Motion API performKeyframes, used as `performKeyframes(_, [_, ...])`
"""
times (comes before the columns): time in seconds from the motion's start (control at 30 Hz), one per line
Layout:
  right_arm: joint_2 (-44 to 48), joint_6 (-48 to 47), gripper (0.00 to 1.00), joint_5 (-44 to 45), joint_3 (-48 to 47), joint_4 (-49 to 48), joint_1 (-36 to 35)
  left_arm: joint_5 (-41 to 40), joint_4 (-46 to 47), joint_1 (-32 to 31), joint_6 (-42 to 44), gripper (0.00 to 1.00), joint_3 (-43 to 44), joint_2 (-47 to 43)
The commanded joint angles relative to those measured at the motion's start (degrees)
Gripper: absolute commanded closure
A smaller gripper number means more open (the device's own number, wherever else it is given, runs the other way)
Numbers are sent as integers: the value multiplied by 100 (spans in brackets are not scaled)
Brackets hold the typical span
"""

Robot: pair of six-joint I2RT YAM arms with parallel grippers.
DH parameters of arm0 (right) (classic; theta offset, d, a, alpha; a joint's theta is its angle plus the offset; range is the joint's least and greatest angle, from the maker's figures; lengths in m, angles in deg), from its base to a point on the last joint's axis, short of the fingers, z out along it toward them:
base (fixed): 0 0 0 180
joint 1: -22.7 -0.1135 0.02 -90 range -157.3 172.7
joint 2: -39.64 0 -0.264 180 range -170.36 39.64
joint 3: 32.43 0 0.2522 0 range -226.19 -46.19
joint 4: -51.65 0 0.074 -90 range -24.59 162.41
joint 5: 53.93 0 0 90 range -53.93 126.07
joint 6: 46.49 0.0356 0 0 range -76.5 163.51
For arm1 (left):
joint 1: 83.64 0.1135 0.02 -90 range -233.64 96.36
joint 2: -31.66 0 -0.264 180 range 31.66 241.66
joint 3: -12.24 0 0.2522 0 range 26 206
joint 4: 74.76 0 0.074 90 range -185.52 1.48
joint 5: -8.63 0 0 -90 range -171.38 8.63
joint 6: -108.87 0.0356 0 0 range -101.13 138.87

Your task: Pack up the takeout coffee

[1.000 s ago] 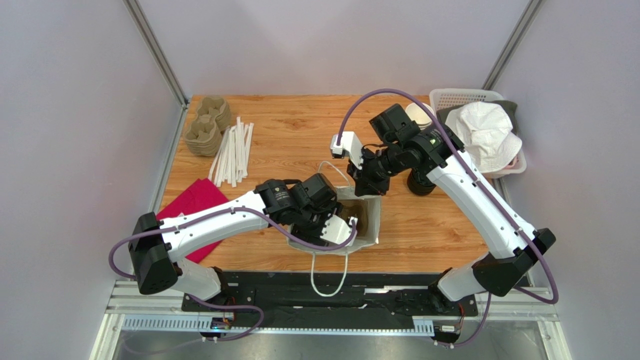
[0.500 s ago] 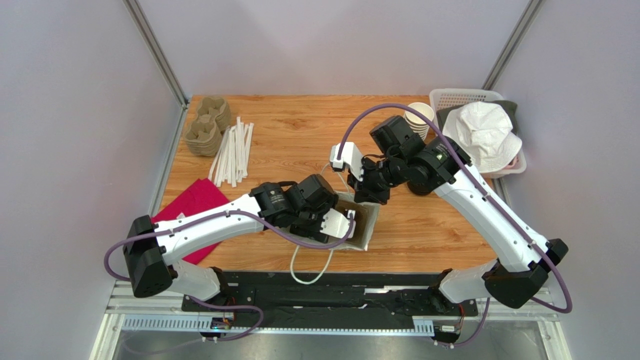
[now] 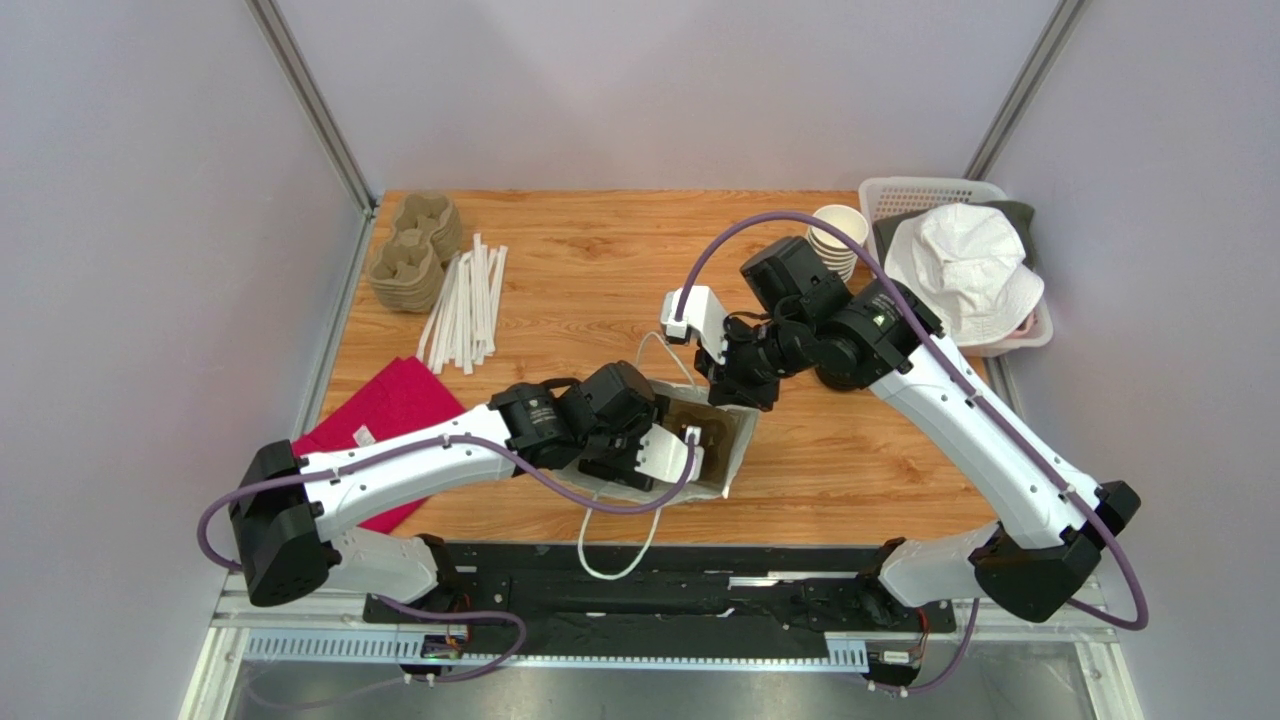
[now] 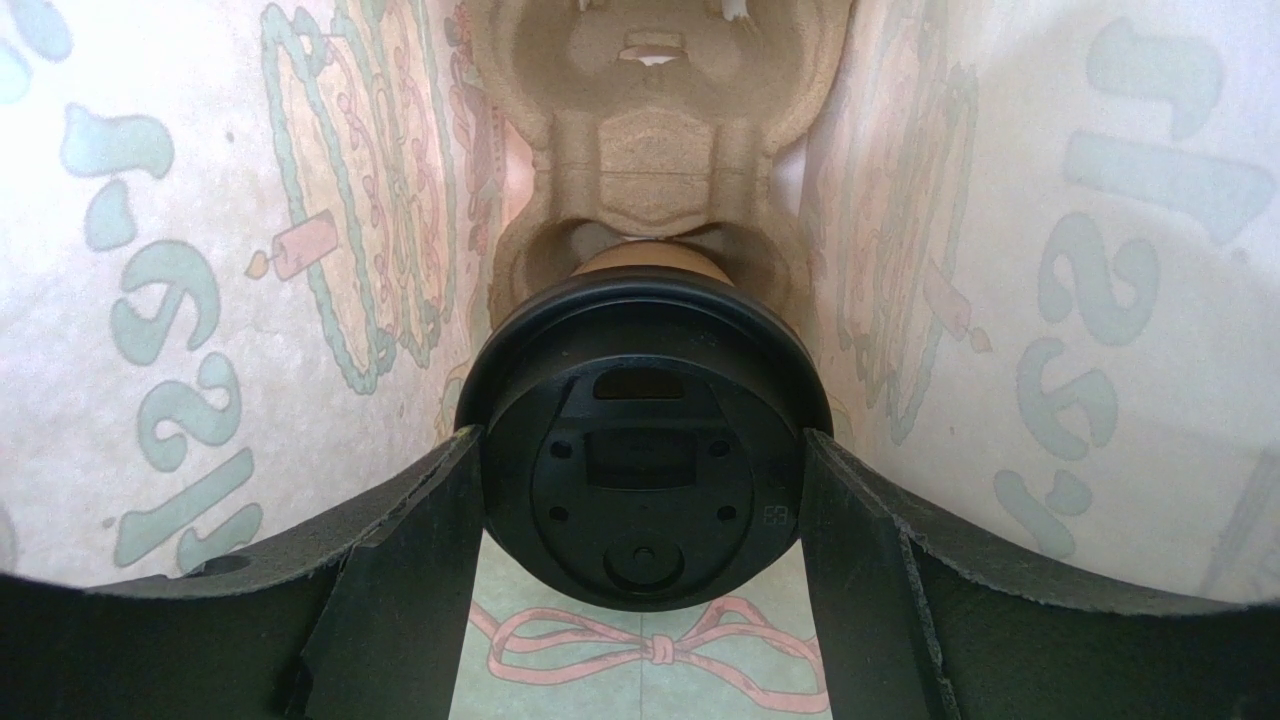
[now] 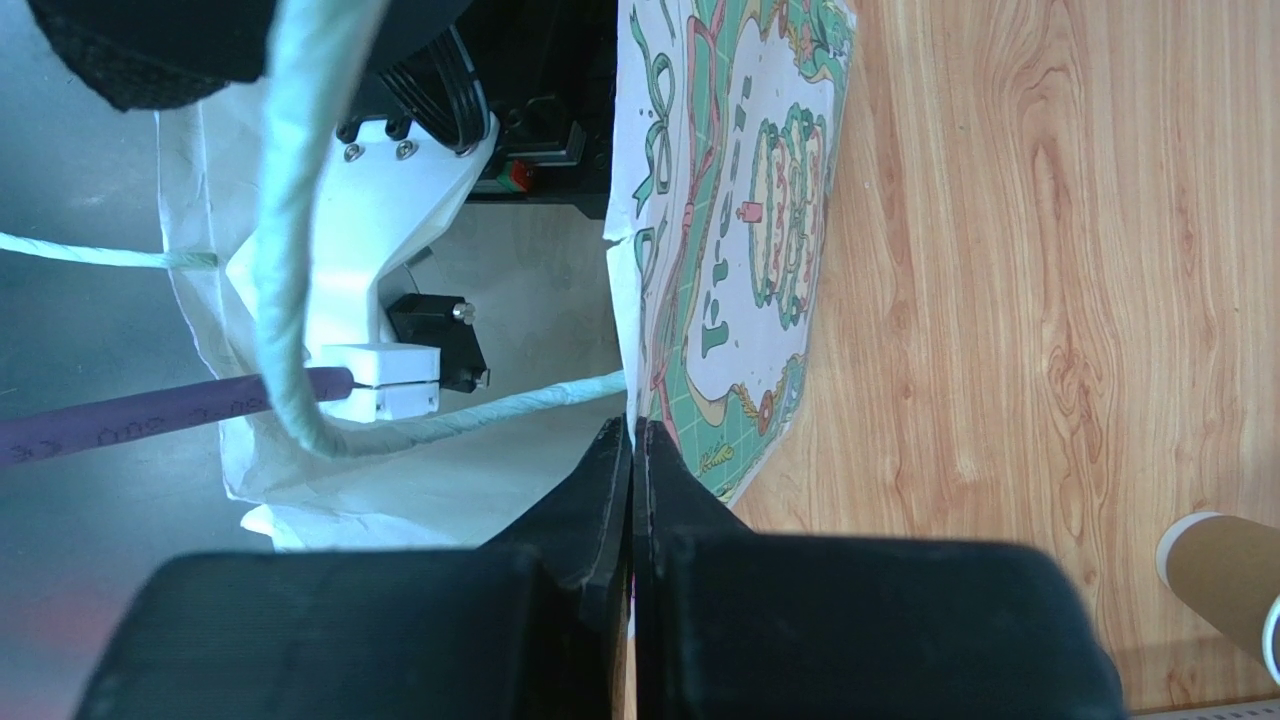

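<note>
Takeout coffee, centre of the left wrist view, inside the paper bag: probably light, thin-walled and crushable. Left gripper clamps the stiff black lid rim; keep your hold there, upright. Right gripper, jaws together, pinches the bag's edge.

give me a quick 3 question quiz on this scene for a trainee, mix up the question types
1. True or false: the right gripper is pinched shut on the edge of the paper bag.
2. What sits between the fingers of the left gripper? A) a spoon B) the takeout coffee C) a sandwich box
3. Fill in: the pulp carrier behind the coffee lies inside the ____.

Key: 1 true; 2 B; 3 paper bag
</note>
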Motion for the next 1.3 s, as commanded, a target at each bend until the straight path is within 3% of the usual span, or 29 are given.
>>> performKeyframes(0.0, [193,77,100,-11,59,-268,-29,198,127,116,15,100,28,71])
performKeyframes(0.53, [175,-152,100,-134,112,-268,130,805,-94,389,76,100,55,239])
performKeyframes(0.77, [246,-143,100,-99,156,-365,130,541,556,327,76,100,1,-359])
performKeyframes(1.27, [834,-292,100,341,701,-848,-292,-153,627,28,-170,100,-411,-816])
